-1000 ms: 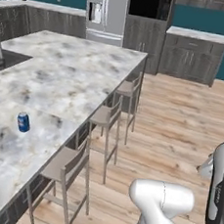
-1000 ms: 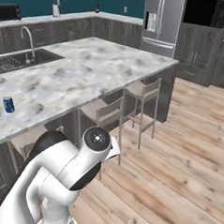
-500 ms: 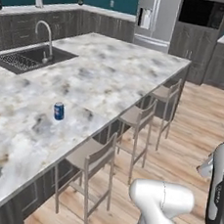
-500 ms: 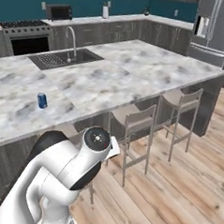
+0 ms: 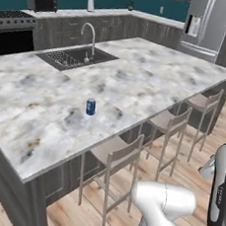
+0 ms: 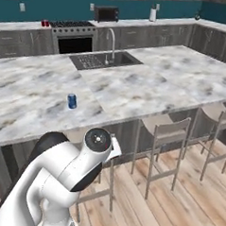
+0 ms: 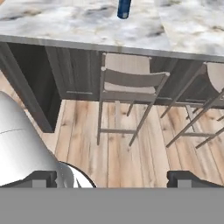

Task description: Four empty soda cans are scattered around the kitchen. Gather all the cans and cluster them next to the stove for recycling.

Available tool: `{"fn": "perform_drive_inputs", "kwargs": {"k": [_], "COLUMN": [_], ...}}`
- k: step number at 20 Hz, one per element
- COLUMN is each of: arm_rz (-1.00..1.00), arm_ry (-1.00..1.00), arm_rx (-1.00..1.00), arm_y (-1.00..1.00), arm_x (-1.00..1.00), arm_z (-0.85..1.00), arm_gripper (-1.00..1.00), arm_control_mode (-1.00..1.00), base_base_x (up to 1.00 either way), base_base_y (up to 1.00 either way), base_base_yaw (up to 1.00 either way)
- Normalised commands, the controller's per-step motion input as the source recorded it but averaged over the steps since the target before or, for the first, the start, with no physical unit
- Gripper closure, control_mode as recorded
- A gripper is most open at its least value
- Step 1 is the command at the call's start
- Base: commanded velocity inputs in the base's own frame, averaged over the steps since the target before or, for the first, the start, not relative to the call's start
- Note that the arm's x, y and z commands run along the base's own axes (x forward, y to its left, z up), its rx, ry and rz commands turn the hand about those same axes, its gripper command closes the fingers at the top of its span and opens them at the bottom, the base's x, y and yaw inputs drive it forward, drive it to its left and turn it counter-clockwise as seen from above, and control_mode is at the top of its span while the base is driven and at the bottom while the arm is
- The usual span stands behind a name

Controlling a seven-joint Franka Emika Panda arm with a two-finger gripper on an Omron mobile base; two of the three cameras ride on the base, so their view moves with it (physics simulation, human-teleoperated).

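Blue and upright, a soda can (image 5: 90, 107) stands alone on the marble island (image 5: 153, 80), on the stool side, well apart from the sink (image 5: 74, 58), while my gripper (image 7: 113, 178) hangs low over the wooden floor (image 7: 109, 148), fingers spread wide and empty

A large island with a pale marbled surface (image 5: 153, 85) fills the middle of the kitchen, over dark grey panelled sides. A sink (image 5: 74, 58) with a curved silver faucet (image 5: 89, 35) is set into its far part. Three grey stools (image 5: 117, 155) with light seats stand in a row along its near edge on a light wood plank floor (image 7: 118, 144). Dark grey cabinets line the teal back wall (image 6: 60, 2), with a black stove (image 6: 74, 37), a small dark microwave (image 6: 106, 13), and a steel refrigerator (image 5: 204, 23) at the right.
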Motion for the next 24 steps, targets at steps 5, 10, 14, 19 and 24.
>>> {"fn": "perform_drive_inputs", "kwargs": {"k": [5, 10, 14, 19, 24], "arm_rz": [0.00, 0.00, 0.00, 0.00, 0.00], "arm_ry": [0.00, 0.00, 0.00, 0.00, 0.00], "arm_rx": [0.00, 0.00, 0.00, 0.00, 0.00], "arm_y": [0.00, 0.00, 0.00, 0.00, 0.00], "arm_x": [0.00, 0.00, 0.00, 0.00, 0.00], "arm_z": [0.00, 0.00, 0.00, 0.00, 0.00], "arm_gripper": [-1.00, -1.00, -1.00, -1.00, -1.00], "arm_control_mode": [1.00, 1.00, 1.00, 1.00, 1.00], "base_base_x": [-0.09, -0.09, -0.04, 0.02, 0.00], "base_base_y": [0.00, 0.00, 0.00, 0.00, 0.20], "base_base_yaw": [0.45, 0.46, 0.42, 0.14, 0.09]}}
